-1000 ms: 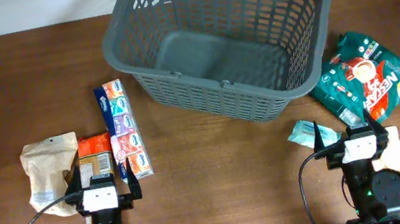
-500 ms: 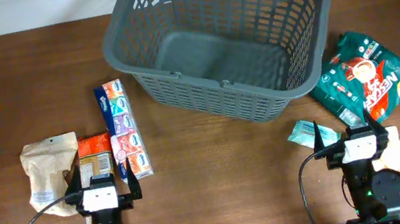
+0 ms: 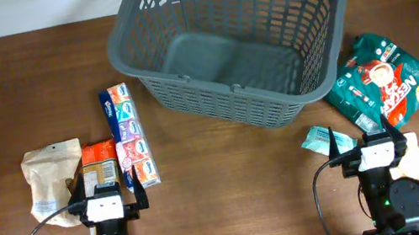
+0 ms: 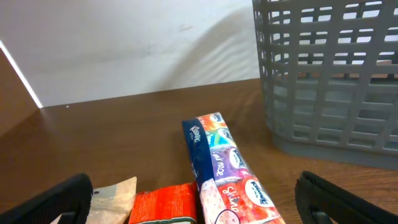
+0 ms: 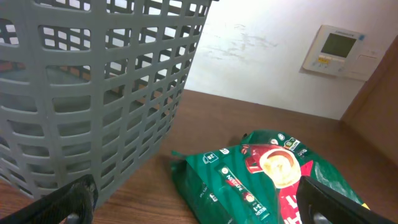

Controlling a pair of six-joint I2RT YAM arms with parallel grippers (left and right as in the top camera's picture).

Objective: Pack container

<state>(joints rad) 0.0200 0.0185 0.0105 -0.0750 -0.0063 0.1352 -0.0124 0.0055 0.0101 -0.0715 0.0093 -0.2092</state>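
Observation:
The dark grey slotted basket (image 3: 231,41) stands empty at the back centre; its lattice wall shows in the left wrist view (image 4: 329,74) and the right wrist view (image 5: 93,93). A long multicoloured tissue pack (image 3: 129,135) (image 4: 227,171), an orange-red packet (image 3: 99,164) (image 4: 166,204) and a beige pouch (image 3: 53,172) (image 4: 115,194) lie at the left. A green coffee bag (image 3: 381,82) (image 5: 273,177) lies at the right. My left gripper (image 3: 105,190) (image 4: 199,208) is open and empty over the orange-red packet. My right gripper (image 3: 366,138) (image 5: 199,208) is open and empty before the green bag.
A teal packet (image 3: 317,140) and a white packet (image 3: 418,159) lie under and beside the right arm. A white wall with a thermostat panel (image 5: 336,46) stands behind the table.

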